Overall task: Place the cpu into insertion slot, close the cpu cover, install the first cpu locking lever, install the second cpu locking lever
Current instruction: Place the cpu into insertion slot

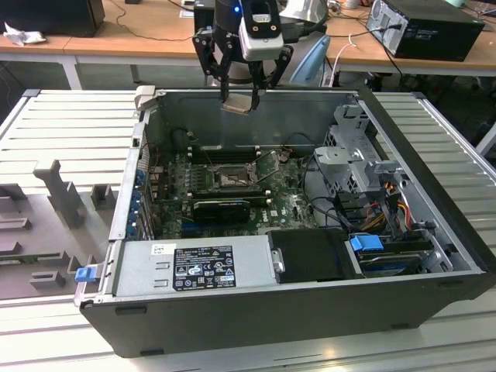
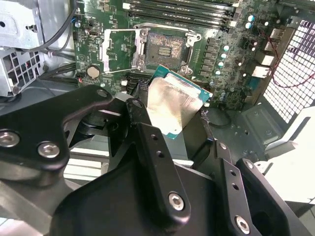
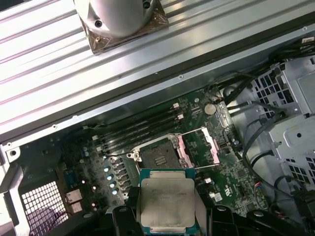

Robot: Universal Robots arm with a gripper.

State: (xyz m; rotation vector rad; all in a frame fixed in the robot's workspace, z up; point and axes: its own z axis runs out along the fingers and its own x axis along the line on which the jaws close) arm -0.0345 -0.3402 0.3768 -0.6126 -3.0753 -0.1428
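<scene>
My gripper (image 1: 240, 99) hangs above the open computer case, near its back wall, shut on the cpu (image 1: 238, 104). The cpu is a small square chip with a silvery top and green edge, clamped between the black fingers in both wrist views (image 2: 174, 105) (image 3: 166, 204). Below it, on the green motherboard (image 1: 287, 205), the insertion slot (image 1: 231, 178) (image 2: 166, 49) (image 3: 160, 156) lies bare and dark. The cpu cover (image 2: 119, 51) (image 3: 199, 147) is swung open beside the slot. The cpu is well above the slot, touching nothing else.
Long black memory slots (image 1: 225, 155) run behind the socket, and a black card (image 1: 221, 208) lies in front. A power supply (image 1: 194, 267) fills the case's near side. The drive cage (image 1: 356, 155) and cables (image 1: 391, 205) stand at the exterior view's right. Grey fixtures (image 1: 62, 194) sit outside.
</scene>
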